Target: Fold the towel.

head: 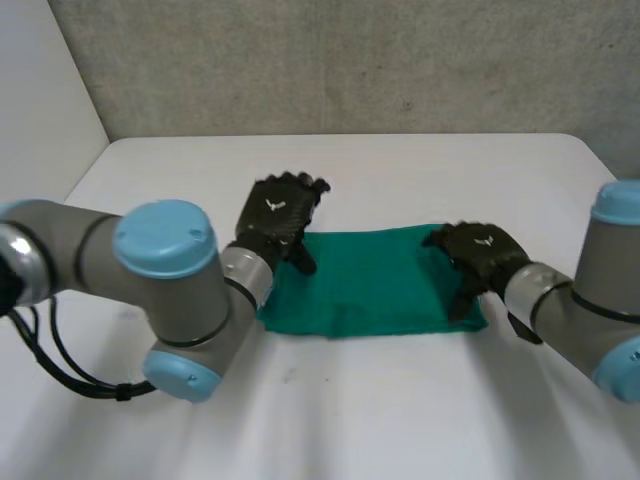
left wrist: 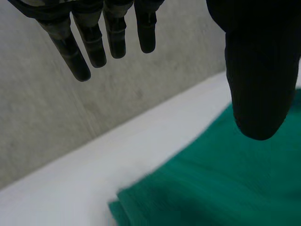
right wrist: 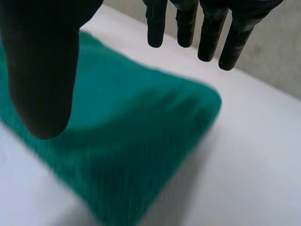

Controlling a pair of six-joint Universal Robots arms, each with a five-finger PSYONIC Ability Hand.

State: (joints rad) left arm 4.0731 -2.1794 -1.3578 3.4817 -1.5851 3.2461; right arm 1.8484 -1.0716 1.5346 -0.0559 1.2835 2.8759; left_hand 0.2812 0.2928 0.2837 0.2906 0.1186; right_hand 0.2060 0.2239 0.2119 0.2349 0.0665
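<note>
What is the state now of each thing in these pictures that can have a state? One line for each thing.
Green cloth towel: lies flat on the white table, looks folded in layers, gripped by neither hand.
Black left hand: open, fingers straight, at the towel's left end.
Black right hand: open, fingers straight, over the towel's right end.

A white table (head: 350, 400) meets a grey wall (head: 350, 60) (faintly speckled) behind.
</note>
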